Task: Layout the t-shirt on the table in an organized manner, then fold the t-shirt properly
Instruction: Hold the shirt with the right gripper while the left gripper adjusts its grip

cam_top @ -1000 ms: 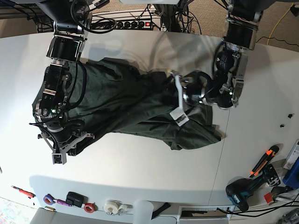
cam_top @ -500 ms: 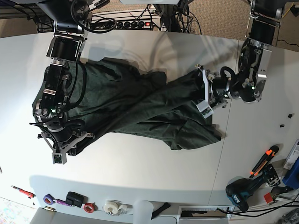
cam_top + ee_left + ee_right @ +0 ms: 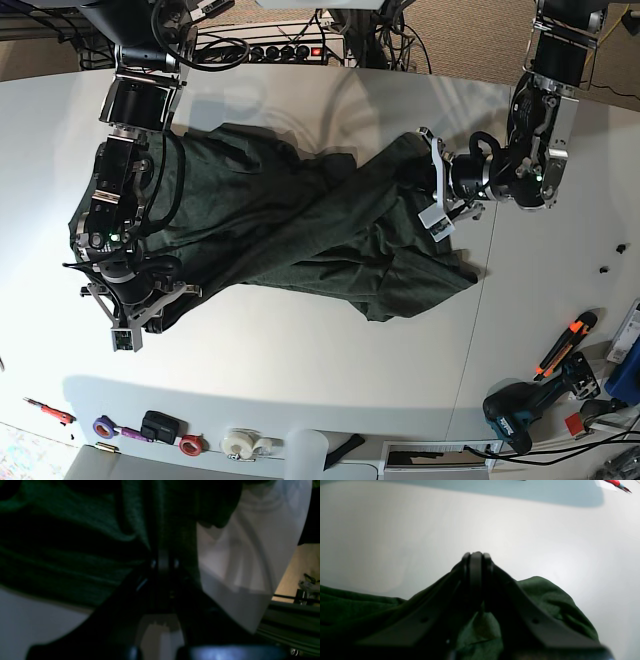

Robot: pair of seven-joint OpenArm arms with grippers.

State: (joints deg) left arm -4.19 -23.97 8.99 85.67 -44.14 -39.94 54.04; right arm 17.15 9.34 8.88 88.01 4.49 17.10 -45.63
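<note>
The dark green t-shirt (image 3: 280,230) lies crumpled and twisted across the middle of the white table (image 3: 300,380). My left gripper (image 3: 434,188) is at the shirt's far right edge, its dark fingers together on a fold. In the left wrist view the left gripper (image 3: 162,560) has its jaws closed with green knit (image 3: 62,567) bunched around them. My right gripper (image 3: 126,322) sits at the shirt's near left corner. In the right wrist view the right gripper (image 3: 476,555) is shut, with green fabric (image 3: 557,600) pinched lower between the fingers and bare table (image 3: 420,525) beyond.
A drill (image 3: 525,410) and an orange-handled tool (image 3: 565,345) lie at the front right. Tape rolls (image 3: 240,443) and small items line the front edge. A power strip (image 3: 285,52) and cables sit behind the table. A red screwdriver (image 3: 617,483) lies at the front left.
The left gripper drew back from the shirt's middle to its right edge and closed there, and the cloth at that edge shifted slightly. The right arm has not moved.
</note>
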